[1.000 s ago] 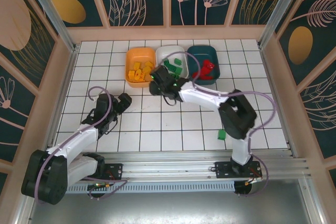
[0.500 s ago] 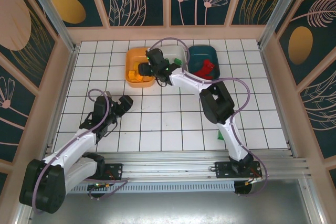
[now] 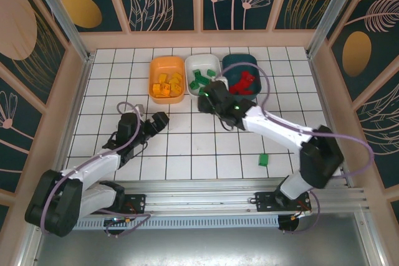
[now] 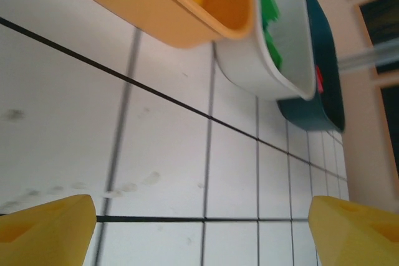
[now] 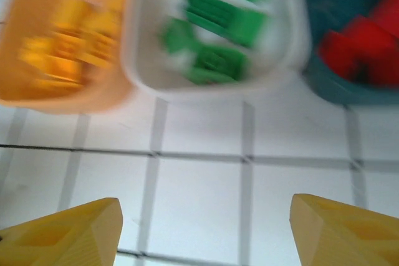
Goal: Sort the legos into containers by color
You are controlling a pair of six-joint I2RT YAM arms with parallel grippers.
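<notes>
Right tool (image 3: 206, 95) agape, empty, withdrawn from orange tub (image 3: 151, 82), left tool (image 3: 159, 119) likewise agape

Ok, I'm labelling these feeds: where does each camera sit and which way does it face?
Top external: above and behind the bases, looking down on the table, orange tub, white tub, teal tub; left arm and right arm show.
Left wrist: on the left arm, low over the tiles, facing the tubs; left fingers at bottom corners.
Right wrist: on the right arm, looking down at the tubs' near walls; right fingers at bottom corners.
Shared: all three tubs.
</notes>
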